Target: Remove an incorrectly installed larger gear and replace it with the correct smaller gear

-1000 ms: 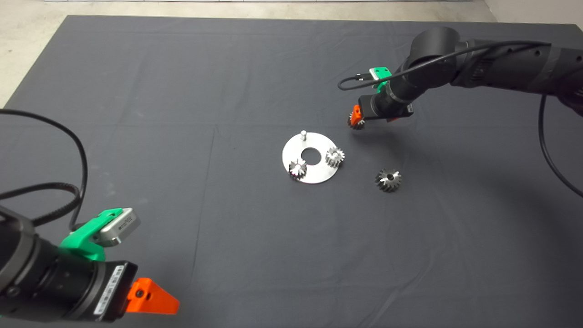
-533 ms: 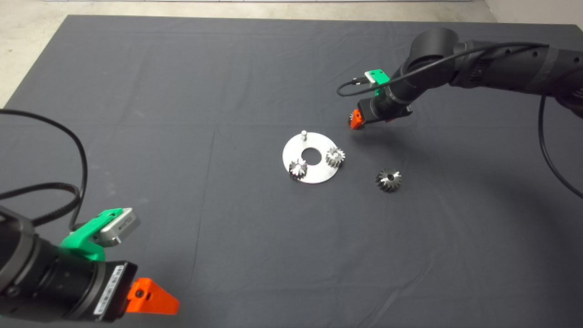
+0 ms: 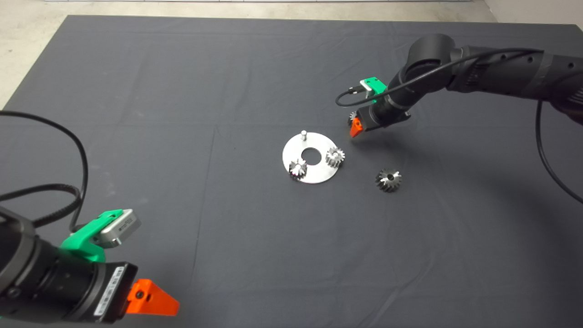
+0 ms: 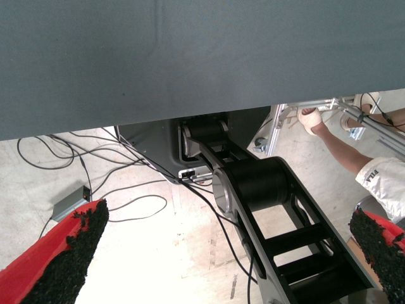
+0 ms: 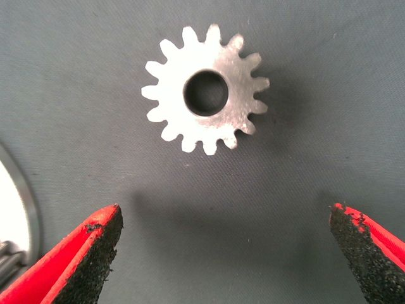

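Note:
The smaller gear (image 5: 205, 95) lies flat on the dark mat just beyond the plate's far right; in the head view a little of the smaller gear (image 3: 351, 117) peeks out beside a red finger. My right gripper (image 3: 355, 125) hovers over it, open, and the gear sits past the right gripper (image 5: 224, 215) fingertips, not between them. The larger gear (image 3: 388, 179) lies on the mat right of the round steel plate (image 3: 314, 175). Parked at the lower left, my left gripper (image 3: 152, 298) is open and holds nothing.
The plate carries two bright small gears (image 3: 335, 156) (image 3: 297, 168) and a bare peg (image 3: 303, 133) at its far edge. The plate's rim (image 5: 22, 209) shows in the right wrist view. The left wrist view shows floor, cables and a person's legs (image 4: 335, 142).
The right arm has shifted slightly left and its wrist has turned, so the red finger now sits lower and the smaller gear peeks out beside it. The left arm has not moved.

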Motion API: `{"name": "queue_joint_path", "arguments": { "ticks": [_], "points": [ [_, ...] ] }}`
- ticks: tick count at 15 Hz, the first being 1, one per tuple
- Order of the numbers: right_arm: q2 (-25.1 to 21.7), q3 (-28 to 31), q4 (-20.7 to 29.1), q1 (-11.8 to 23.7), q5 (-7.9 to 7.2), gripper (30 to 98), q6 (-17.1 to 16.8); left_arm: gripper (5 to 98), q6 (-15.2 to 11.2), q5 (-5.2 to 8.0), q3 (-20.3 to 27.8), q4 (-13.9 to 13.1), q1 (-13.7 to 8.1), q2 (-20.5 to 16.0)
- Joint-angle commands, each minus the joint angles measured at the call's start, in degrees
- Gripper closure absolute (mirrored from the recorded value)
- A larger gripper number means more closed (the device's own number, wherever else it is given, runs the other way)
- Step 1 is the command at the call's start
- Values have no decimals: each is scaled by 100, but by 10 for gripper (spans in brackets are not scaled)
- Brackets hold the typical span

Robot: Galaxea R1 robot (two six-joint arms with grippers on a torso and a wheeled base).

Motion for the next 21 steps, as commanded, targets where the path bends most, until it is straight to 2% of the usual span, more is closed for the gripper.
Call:
{"name": "queue_joint_path", "arguments": {
  "ticks": [1, 3, 4, 7, 11, 15, 18, 21],
  "points": [
    [16, -136, 150, 59, 356, 416, -52, 53, 3, -1, 68, 1, 0, -6],
    [69, -238, 141, 51, 512, 416, -67, 53, 3, -1, 68, 1, 53, 2],
    [125, -247, 141, 57, 538, 416, -76, 53, 3, -1, 68, 1, 61, 2],
    [376, -386, 141, 68, 538, 416, -313, 53, 3, -1, 68, 1, 61, 2],
    [428, -431, 124, 86, 538, 416, -365, 53, 3, -1, 68, 1, 61, 2],
    [534, -695, 115, 94, 531, 416, -656, 53, -32, 7, 68, 1, 107, -24],
    [517, -785, 115, 103, 529, 416, -665, 53, -32, 7, 68, 1, 123, -24],
    [650, -1165, 106, 105, 564, 416, -729, 53, -23, 7, 68, 1, 132, -17]
  ]
}}
